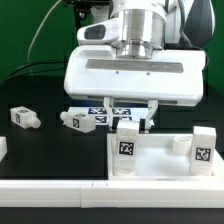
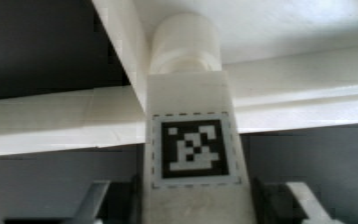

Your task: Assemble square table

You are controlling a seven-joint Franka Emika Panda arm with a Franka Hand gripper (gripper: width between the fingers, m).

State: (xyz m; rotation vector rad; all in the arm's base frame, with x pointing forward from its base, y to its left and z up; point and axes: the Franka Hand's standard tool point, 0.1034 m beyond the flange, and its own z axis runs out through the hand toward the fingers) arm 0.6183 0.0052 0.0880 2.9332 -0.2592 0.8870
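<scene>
**A:** Where is the table to be found?

**B:** The square top (image 1: pixel 160 162) is seen lying flat on the bench (image 1: pixel 50 150), toward the exterior view's right and just beside the long white bar (image 1: pixel 50 190) at the near edge. Two legs are stood upright on it: the corner leg (image 1: pixel 127 148) at its left corner and a second leg (image 1: pixel 202 150) at its right. A loose leg (image 1: pixel 80 122) and another loose leg (image 1: pixel 22 118) are seen lying on the bench to the exterior view's left, well apart from the top. The marker board (image 1: pixel 105 110) is seen farther back.

**A:** And the hand?

**B:** The hand (image 1: pixel 136 122) is placed directly over the corner leg. In the wrist view the tagged leg is seen between the fingers (image 2: pixel 101 205), which are closed in on its upper end. It is judged to be pinched.

**A:** How is the step to be done well?

**B:** Screwing this leg into its corner socket is judged to be the step in hand. The leg should be kept upright and in line with the socket, so that no thread is crossed. Light downward pressure should be applied while it is turned, and any regrip should be made without tipping it. The top should be watched, because nothing is tightened if it is dragged round with the turn. The socket is hidden by the leg, so the depth of seating cannot be told.
</scene>
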